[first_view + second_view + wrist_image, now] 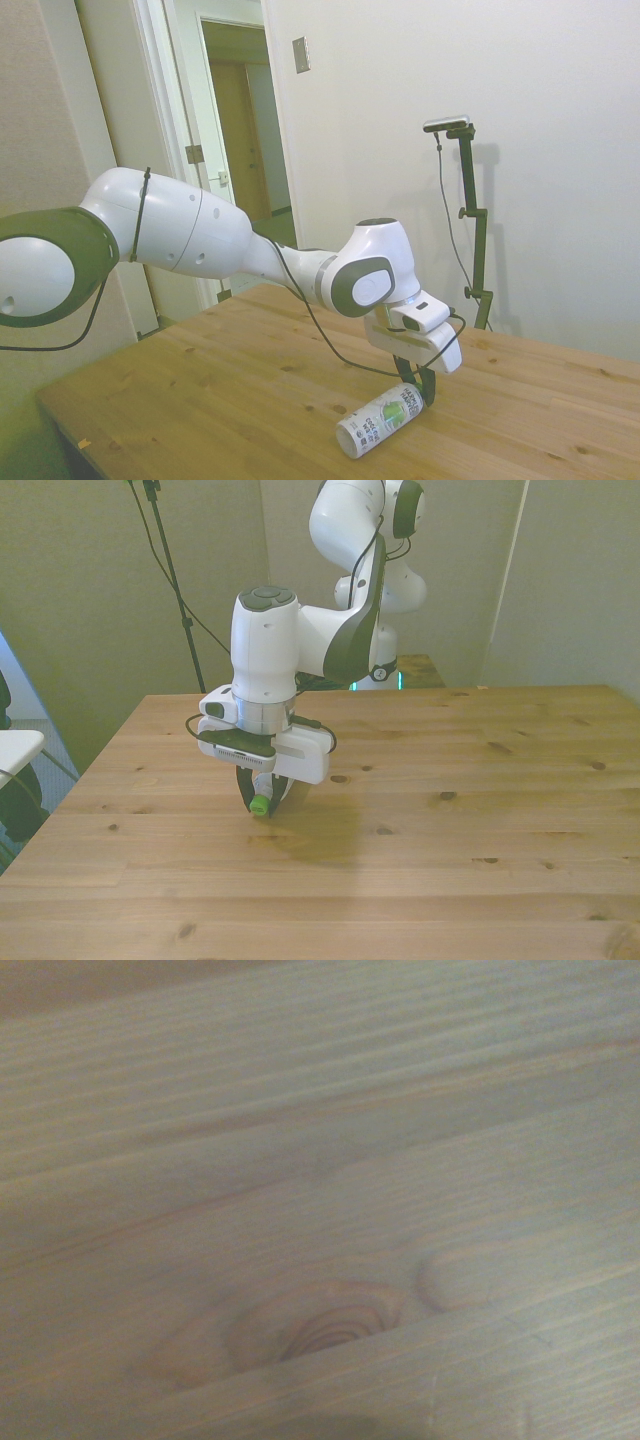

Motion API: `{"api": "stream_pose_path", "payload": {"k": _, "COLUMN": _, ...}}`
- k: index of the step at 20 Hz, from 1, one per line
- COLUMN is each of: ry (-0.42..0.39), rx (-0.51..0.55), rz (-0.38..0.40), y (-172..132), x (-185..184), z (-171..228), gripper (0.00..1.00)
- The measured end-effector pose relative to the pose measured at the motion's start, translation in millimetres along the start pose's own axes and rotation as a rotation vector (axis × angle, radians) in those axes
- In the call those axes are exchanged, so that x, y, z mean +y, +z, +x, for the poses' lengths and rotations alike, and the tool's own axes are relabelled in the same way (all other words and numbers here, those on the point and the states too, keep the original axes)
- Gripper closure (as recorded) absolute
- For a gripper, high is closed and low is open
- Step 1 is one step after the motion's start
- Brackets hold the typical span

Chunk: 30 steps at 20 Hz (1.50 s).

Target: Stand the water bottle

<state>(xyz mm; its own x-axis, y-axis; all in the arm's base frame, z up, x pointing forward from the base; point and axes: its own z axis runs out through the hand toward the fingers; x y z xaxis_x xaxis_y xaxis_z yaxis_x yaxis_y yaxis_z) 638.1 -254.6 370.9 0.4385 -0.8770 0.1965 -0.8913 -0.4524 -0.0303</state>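
Note:
The water bottle (379,421) lies on its side on the wooden table (220,390), its white label with green marks facing up and its base toward the table's near edge. Its green cap (260,805) pokes out below the hand in the front view. My gripper (419,390) is down at the bottle's neck end, its dark fingers (243,786) on either side of the neck and closed on it. The gripper (265,792) hides the bottle's body in the front view. The wrist view shows only blurred wood grain with a knot (325,1330).
The table (480,810) stretches wide toward the front view's right. In the side view a white wall runs behind the table, and an open doorway (245,120) stands at the back left.

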Motion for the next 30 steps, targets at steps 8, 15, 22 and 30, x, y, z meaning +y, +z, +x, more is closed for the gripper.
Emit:
{"api": "stream_pose_path", "payload": {"k": 8, "ry": -0.044, "rx": 0.053, "rz": 0.112, "y": -103, "x": -32, "z": -61, "gripper": 1.00}}
{"api": "stream_pose_path", "payload": {"k": 15, "ry": 0.010, "rx": 0.220, "rz": 0.233, "y": -164, "x": -73, "z": -152, "gripper": 1.00}}
{"api": "stream_pose_path", "payload": {"k": 22, "ry": 0.132, "rx": 0.445, "rz": 0.405, "y": -184, "x": -80, "z": -184, "gripper": 1.00}}
{"api": "stream_pose_path", "payload": {"k": 30, "ry": 0.227, "rx": 0.640, "rz": 0.527, "y": -190, "x": -85, "z": -213, "gripper": 1.00}}
